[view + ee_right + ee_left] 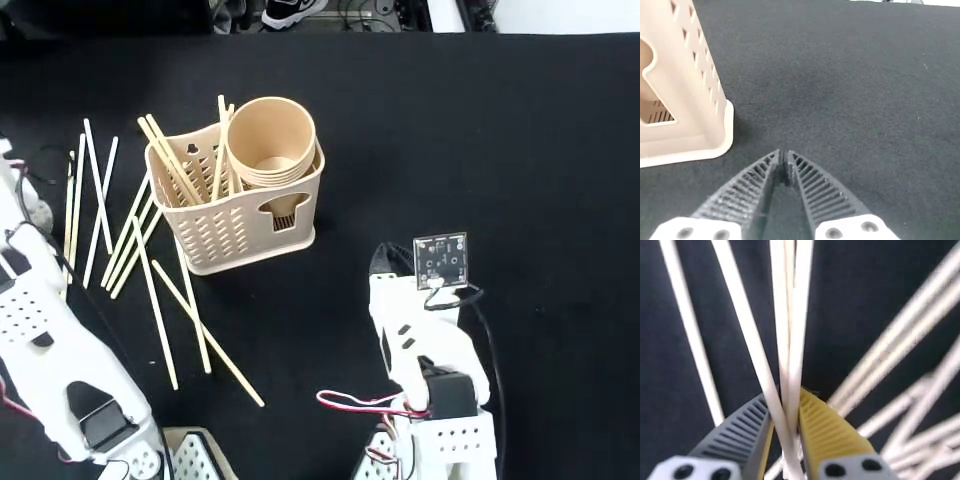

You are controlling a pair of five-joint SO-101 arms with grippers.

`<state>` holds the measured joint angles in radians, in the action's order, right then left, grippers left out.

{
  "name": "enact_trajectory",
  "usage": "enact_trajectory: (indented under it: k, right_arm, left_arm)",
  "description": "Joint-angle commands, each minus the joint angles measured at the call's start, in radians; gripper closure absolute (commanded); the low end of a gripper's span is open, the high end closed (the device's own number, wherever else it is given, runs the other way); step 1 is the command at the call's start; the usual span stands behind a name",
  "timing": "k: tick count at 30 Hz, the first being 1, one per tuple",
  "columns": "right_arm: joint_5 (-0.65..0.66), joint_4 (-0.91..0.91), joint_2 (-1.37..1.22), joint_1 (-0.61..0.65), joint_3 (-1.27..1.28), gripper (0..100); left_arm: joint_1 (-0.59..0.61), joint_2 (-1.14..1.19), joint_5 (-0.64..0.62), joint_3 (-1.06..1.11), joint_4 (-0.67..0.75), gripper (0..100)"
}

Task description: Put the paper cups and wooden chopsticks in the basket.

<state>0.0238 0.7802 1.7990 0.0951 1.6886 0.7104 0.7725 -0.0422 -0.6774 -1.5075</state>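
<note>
The left gripper [784,396] is clamped on thin pale wooden chopsticks [790,315] running straight out from it; the beige plastic basket [235,238] stands near

My overhead camera is fixed off my arms and looks steeply down on the black table [520,120], far enough back to take in the basket [240,230], the loose wooden chopsticks [152,290] and both my arms at the near edge. My left wrist camera looks out along my left gripper [785,396], very near those wooden chopsticks, a patch the overhead covers too. My right wrist camera faces low across the table past my right gripper [784,156], near the basket's corner, which it shares with the overhead.
</note>
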Motion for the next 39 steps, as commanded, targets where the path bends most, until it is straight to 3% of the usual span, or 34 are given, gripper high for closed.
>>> enact_trajectory:
  k: [1, 6, 12, 16, 20, 27, 33, 39]
  right_arm:
    - [0.011, 0.002, 0.073, -0.011, -0.004, 97.9]
    - [0.011, 0.002, 0.073, -0.011, -0.004, 97.9]
    - [0.011, 0.002, 0.073, -0.011, -0.004, 97.9]
    - [0.011, 0.002, 0.073, -0.011, -0.004, 97.9]
    - [0.011, 0.002, 0.073, -0.011, -0.004, 97.9]
    - [0.011, 0.002, 0.073, -0.011, -0.004, 97.9]
    - [0.011, 0.002, 0.073, -0.011, -0.004, 97.9]
    - [0.011, 0.002, 0.073, -0.011, -0.004, 97.9]
  left_arm:
    - [-0.018, -0.051, 0.0, -0.266, -0.21, 97]
    - [-0.035, -0.184, -0.002, -0.272, -0.256, 97]
    - [-0.11, -0.502, 0.0, 0.016, -0.247, 97]
    - [-0.182, -0.795, 0.0, 0.266, -0.141, 97]
    - [-0.248, -1.085, 0.0, 0.573, 0.043, 97]
    - [-0.36, -1.539, -0.002, 1.044, 0.5, 97]
    - [-0.526, -1.88, -0.015, 1.333, 0.865, 97]
    - [-0.734, -2.117, -0.083, 1.554, 1.086, 97]
